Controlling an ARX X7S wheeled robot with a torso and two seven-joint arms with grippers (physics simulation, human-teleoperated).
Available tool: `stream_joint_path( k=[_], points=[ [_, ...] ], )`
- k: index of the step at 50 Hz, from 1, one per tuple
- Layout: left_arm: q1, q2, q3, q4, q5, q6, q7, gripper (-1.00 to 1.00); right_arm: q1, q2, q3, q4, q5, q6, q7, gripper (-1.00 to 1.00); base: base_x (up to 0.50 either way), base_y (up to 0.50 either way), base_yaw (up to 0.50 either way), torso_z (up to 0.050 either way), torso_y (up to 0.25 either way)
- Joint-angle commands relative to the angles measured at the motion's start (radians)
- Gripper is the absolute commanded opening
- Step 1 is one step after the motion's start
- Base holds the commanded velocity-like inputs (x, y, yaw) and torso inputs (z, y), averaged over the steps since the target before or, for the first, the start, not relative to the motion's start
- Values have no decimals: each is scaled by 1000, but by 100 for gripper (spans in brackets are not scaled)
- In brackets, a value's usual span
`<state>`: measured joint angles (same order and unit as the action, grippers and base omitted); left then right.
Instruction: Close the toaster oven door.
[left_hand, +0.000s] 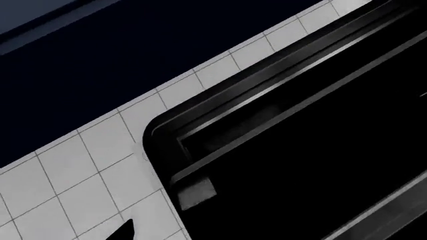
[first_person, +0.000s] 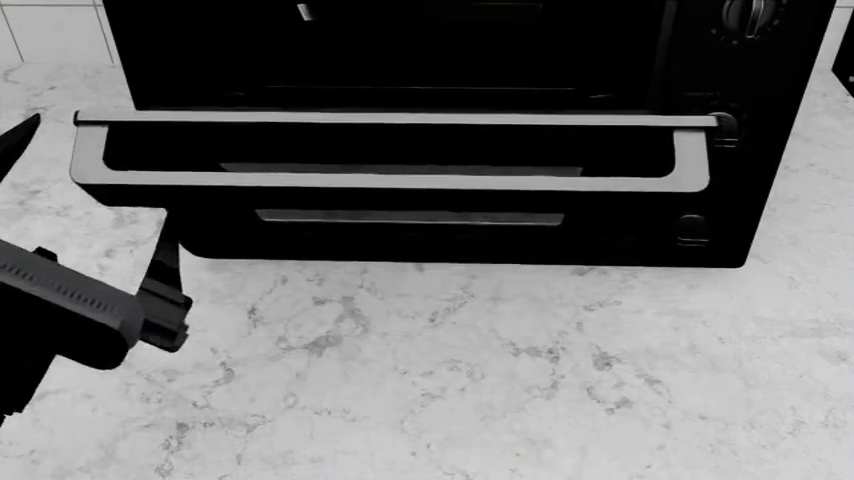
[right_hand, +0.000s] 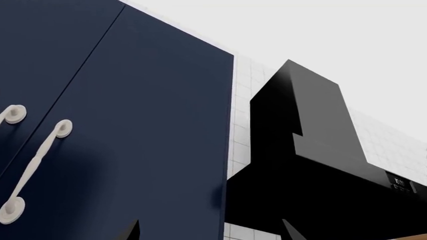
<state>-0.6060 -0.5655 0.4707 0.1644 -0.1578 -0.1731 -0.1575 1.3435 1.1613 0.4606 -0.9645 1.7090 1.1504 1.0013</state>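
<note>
The glossy black toaster oven (first_person: 747, 200) stands at the back of the marble counter, with knobs (first_person: 751, 14) down its right panel. Its door (first_person: 400, 181) is open, tilted partly down towards me, glass framed by a pale rim. My left gripper (first_person: 96, 190) is open at the door's left front corner, one fingertip (first_person: 27, 128) left of the rim and the other finger (first_person: 166, 245) below it. The left wrist view shows the oven's rounded upper corner (left_hand: 200, 130) close up and one fingertip (left_hand: 127, 231). My right gripper (right_hand: 210, 231) is open and empty, out of the head view.
The grey-veined marble counter (first_person: 467, 370) stretches in front of the oven. White tiled wall (left_hand: 93, 165) lies behind it. The right wrist view shows navy cabinet doors (right_hand: 133, 125) with white handles (right_hand: 33, 165) and a large black shape (right_hand: 300, 165) beside them.
</note>
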Motion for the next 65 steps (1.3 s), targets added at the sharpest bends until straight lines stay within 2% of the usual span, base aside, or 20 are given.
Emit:
stream_joint_path(
  k=[1, 14, 23, 50, 61, 65],
  points=[
    [-25, 162, -60, 269, -132, -253, -163, 100, -3, 7, 7, 2, 7, -4, 3, 100, 0, -3, -2, 0, 10],
    [-91, 331, -119, 217, -174, -390, -336, 100, -30, -2, 48, -1, 7, 5, -6, 100, 0, -3, -2, 2, 3],
    [-165, 382, -109, 86, -123, -382, -390, 100, -42, 3, 72, -1, 21, 6, -2, 100, 0, -1, -1, 1, 5],
    [-479, 520, 24, -568, 11, -147, -379, 100, -89, -3, 160, 1, 16, 45, -37, 100, 0, -1, -1, 1, 3],
    [-569, 554, 79, -791, 8, -55, -384, 100, -95, 28, 191, 9, 49, 46, -26, 100, 8, -1, -3, 2, 1],
    [-630, 562, 152, -924, -47, 9, -405, 100, -104, 33, 222, 11, 63, 58, -27, 100, 32, -1, -7, 2, 0]
  ],
)
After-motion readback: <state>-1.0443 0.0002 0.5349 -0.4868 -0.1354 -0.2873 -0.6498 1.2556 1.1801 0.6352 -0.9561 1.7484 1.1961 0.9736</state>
